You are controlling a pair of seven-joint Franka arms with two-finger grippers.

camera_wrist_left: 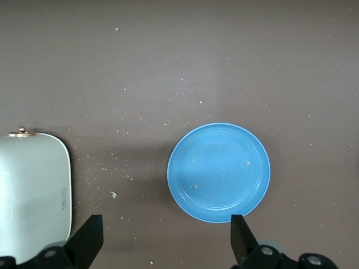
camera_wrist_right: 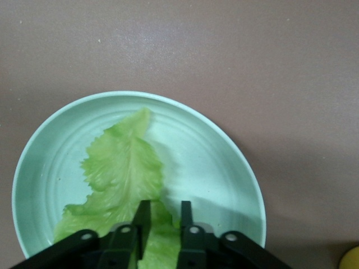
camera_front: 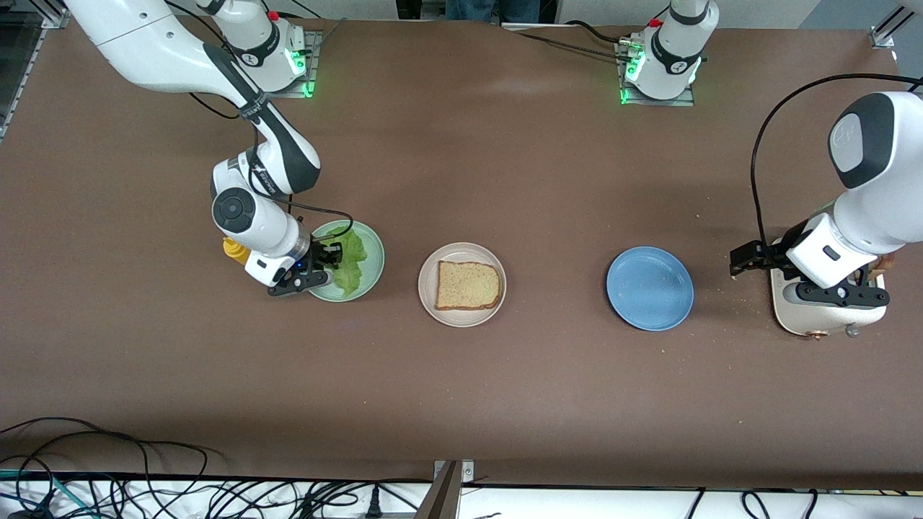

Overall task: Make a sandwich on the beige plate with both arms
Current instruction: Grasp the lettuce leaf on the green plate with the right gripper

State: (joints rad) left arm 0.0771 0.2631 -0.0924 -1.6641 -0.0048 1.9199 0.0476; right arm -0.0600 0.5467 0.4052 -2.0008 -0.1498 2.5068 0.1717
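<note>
The right end effector (camera_wrist_right: 162, 216) is closing on the lettuce leaf (camera_wrist_right: 120, 174) near its stem end on the mint green plate (camera_wrist_right: 224, 168). The leaf looks light, limp and tearable. One bread slice (camera_front: 467, 285) lies on the beige plate (camera_front: 427, 268). The left end effector (camera_wrist_left: 165, 235) waits released over the bench (camera_wrist_left: 224, 67) beside the blue plate (camera_wrist_left: 219, 171).

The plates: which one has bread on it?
The beige plate in the middle holds the bread slice. The green plate has lettuce; the blue plate has none.

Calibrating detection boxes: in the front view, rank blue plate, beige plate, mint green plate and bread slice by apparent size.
1. blue plate and beige plate: look about equal, not ranked apart.
2. mint green plate: seems slightly smaller, but the right gripper covers part of it.
3. bread slice: smallest.
</note>
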